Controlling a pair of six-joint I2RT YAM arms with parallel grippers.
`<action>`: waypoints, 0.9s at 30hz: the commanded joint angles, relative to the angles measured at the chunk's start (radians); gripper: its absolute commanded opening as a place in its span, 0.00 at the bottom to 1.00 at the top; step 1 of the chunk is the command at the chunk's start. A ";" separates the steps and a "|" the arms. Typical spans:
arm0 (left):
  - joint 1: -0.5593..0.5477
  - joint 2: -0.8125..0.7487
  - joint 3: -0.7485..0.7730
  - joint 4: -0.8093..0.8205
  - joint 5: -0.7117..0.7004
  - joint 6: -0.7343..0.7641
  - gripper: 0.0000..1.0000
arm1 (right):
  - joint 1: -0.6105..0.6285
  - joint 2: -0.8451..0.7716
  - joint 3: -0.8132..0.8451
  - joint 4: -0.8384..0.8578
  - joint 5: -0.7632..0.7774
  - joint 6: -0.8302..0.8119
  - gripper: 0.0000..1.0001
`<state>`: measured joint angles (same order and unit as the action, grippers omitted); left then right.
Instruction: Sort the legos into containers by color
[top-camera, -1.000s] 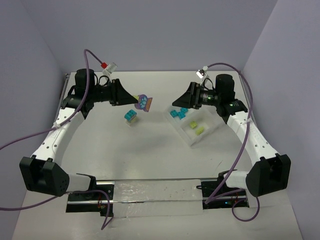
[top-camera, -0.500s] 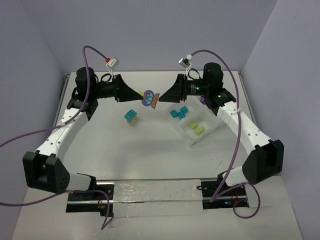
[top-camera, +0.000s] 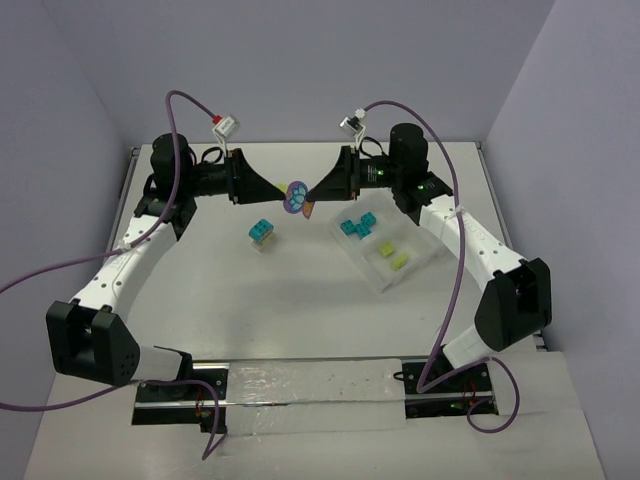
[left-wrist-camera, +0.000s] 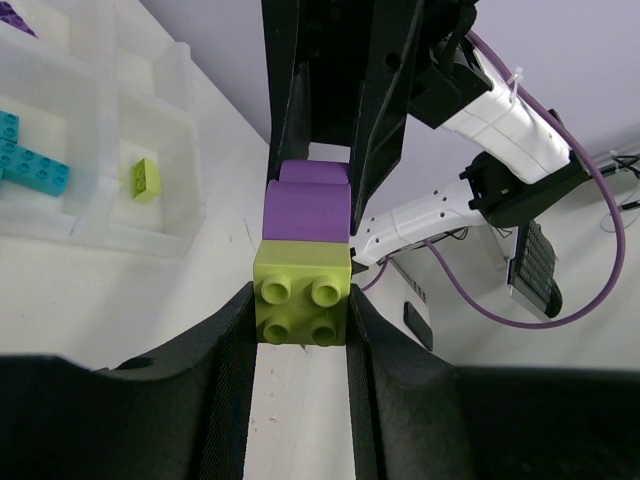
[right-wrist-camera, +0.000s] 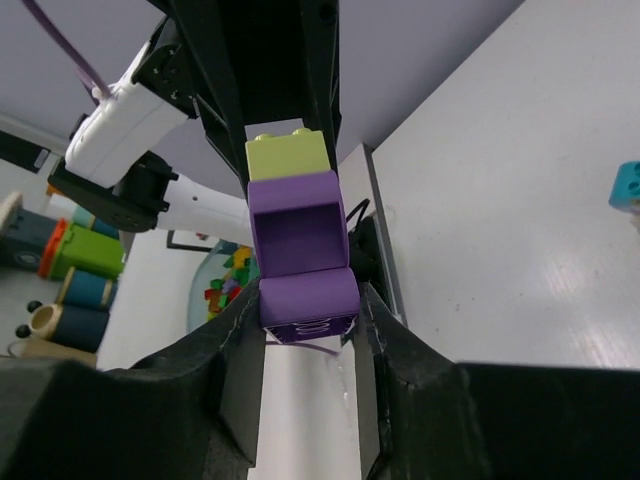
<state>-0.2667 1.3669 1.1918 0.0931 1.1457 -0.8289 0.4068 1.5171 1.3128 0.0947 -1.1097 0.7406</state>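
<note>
**2 grippers, 1 stack, held in mid-air**

From the top camera: my left gripper (top-camera: 286, 195) and my right gripper (top-camera: 310, 197) meet nose to nose above the far middle of the table (top-camera: 300, 300). A 2-brick stack (top-camera: 297, 198) is pinched between them, clear of the surface. Just below it on the table sits a cyan-and-cream pair (top-camera: 262, 233). Over to the right lies the clear tray (top-camera: 420, 262), set at an angle. It has cyan bricks (top-camera: 357, 226) in its far compartment and lime pieces (top-camera: 390, 256) nearer me.

Left wrist camera now. My left fingers are clamped tight on the lime brick (left-wrist-camera: 302, 290), studs facing the lens. The purple brick (left-wrist-camera: 306, 212) is stuck to its far side, and the right gripper's 2 black fingers flank that purple one. The tray shows at upper left, with cyan and lime in separate compartments.

Right wrist camera: the same stack from the other end. My right fingers are closed on the purple brick, 1 pad against each side. The lime brick sits beyond it, between the left gripper's fingers. A bit of cyan peeks in at the right edge, down on the table.
</note>
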 joint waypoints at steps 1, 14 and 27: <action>-0.008 -0.001 0.044 0.025 0.005 0.019 0.00 | 0.021 0.001 0.012 0.095 -0.010 0.024 0.08; 0.033 0.008 0.064 -0.177 -0.084 0.171 0.00 | -0.064 -0.103 -0.055 -0.313 0.189 -0.272 0.00; 0.045 0.039 0.115 -0.348 -0.205 0.261 0.00 | -0.246 -0.108 -0.026 -0.516 1.224 -0.178 0.00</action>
<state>-0.2226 1.3926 1.2418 -0.1786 0.9937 -0.6325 0.2157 1.4087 1.2545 -0.3852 -0.3134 0.5301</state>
